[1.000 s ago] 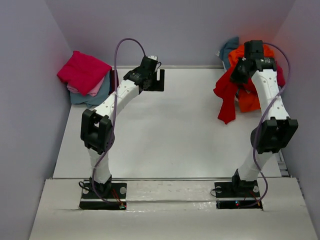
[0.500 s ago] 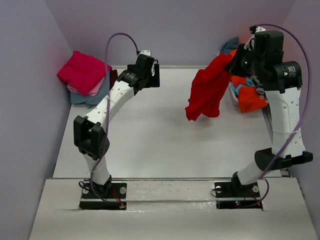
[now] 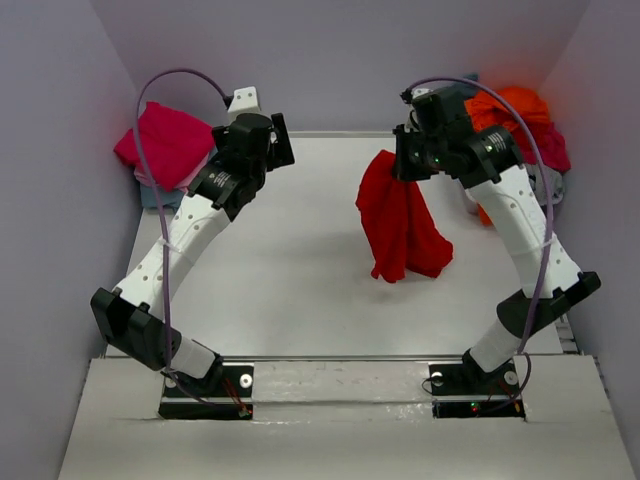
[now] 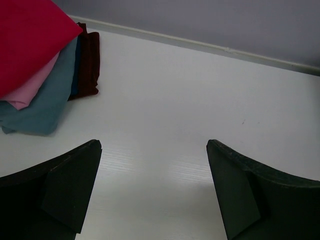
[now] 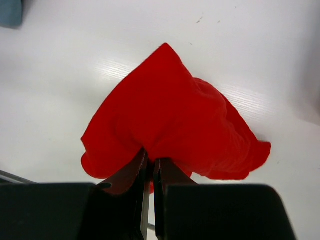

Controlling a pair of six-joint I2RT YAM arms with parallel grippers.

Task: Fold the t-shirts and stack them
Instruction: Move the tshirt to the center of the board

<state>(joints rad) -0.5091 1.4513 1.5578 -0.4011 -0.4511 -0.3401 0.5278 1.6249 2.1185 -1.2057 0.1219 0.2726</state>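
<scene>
The bright red t-shirt (image 3: 400, 225) hangs in a bunched, drooping drape, pinched at its top by the right hand (image 3: 408, 160). That hand's two fingers are pressed tight together on a fold of the cloth. Seen from the wrist, the red cloth fans out beneath the fingers like a small tent. I cannot tell whether its lower end touches the white worktop (image 3: 300, 290) or hangs just clear of it.

Behind the bright red t-shirt and off to its right, against the far wall (image 3: 340, 60), a loose heap of unfolded shirts lies well apart from it. An orange t-shirt (image 3: 512, 105) sits on top of the heap, with a darker magenta-maroon cloth (image 3: 553, 150) at its right side and a bit of grey (image 3: 548, 186) lower down.

Well to the left of the bright red t-shirt, in the far corner, sits a folded stack. A magenta t-shirt (image 4: 30, 40) is on top, a pale pink t-shirt (image 4: 27, 94) under it and a grey-blue t-shirt (image 4: 47, 107) under that. A maroon t-shirt (image 4: 90, 65) shows at the edge that faces the red one.

Between that stack and the bright red t-shirt, nearer the stack, the left hand (image 4: 154, 150) hovers over bare worktop with its fingers spread wide and nothing between them
</scene>
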